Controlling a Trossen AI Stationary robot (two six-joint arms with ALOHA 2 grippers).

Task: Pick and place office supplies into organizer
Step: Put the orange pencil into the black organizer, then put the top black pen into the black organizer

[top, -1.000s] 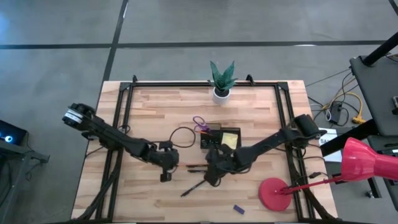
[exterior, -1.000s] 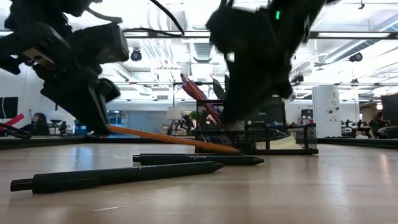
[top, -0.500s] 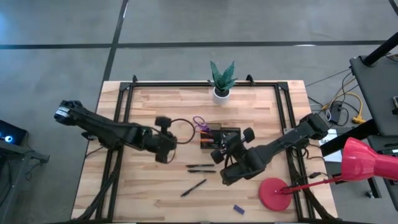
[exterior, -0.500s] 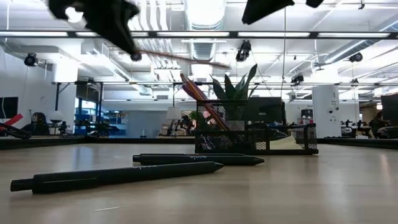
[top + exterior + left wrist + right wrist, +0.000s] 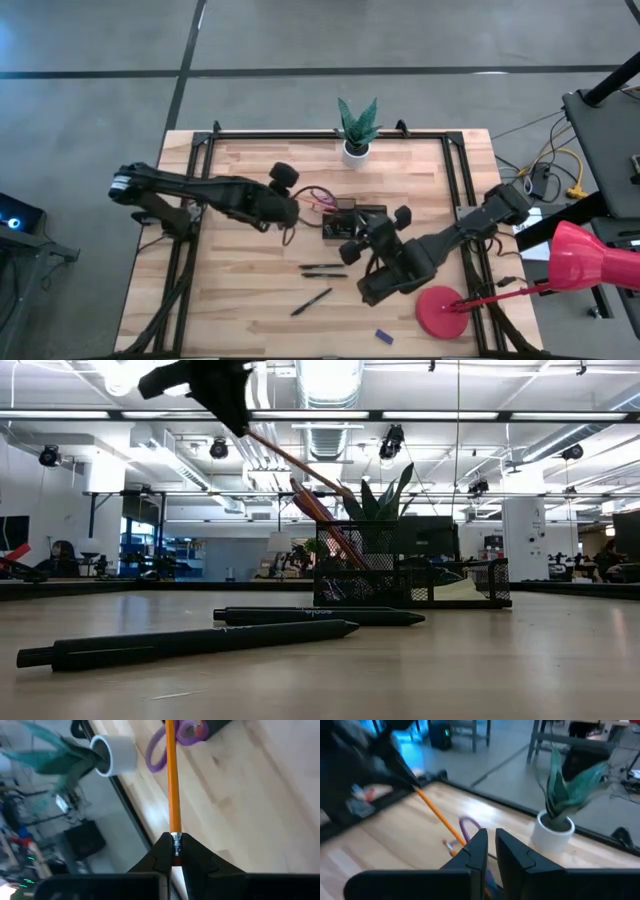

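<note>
My left gripper (image 5: 297, 212) is high over the table, left of the black mesh organizer (image 5: 345, 215), and shut on an orange pencil (image 5: 295, 460). The pencil slants down toward the organizer (image 5: 410, 575), its tip above the left end. Purple scissors (image 5: 185, 730) stand in the organizer. My right gripper (image 5: 491, 851) is raised by the organizer's near side, shut on nothing. Three black pens (image 5: 322, 266) (image 5: 325, 275) (image 5: 312, 301) lie flat on the wood. A blue eraser (image 5: 383, 336) lies near the front edge. My left gripper pinches the pencil's metal-banded back end (image 5: 175, 841) between its two fingertips. The fingers slant down from the table's left, and the pencil runs on in line with them. It is lifted clear of the table, tip lowest.
A potted plant (image 5: 357, 130) stands at the far edge behind the organizer. A red lamp base (image 5: 445, 310) sits at the near right, by my right arm. A black cable loop (image 5: 290, 225) sticks out from my left arm. Bare wood stretches along the near left.
Both grippers have risen from the table. My left gripper has carried the orange pencil up and toward the far right, rolling as it went; the pencil left the table, went level, and now slants tip-down at the organizer. My right gripper has drawn back a little toward the right.
</note>
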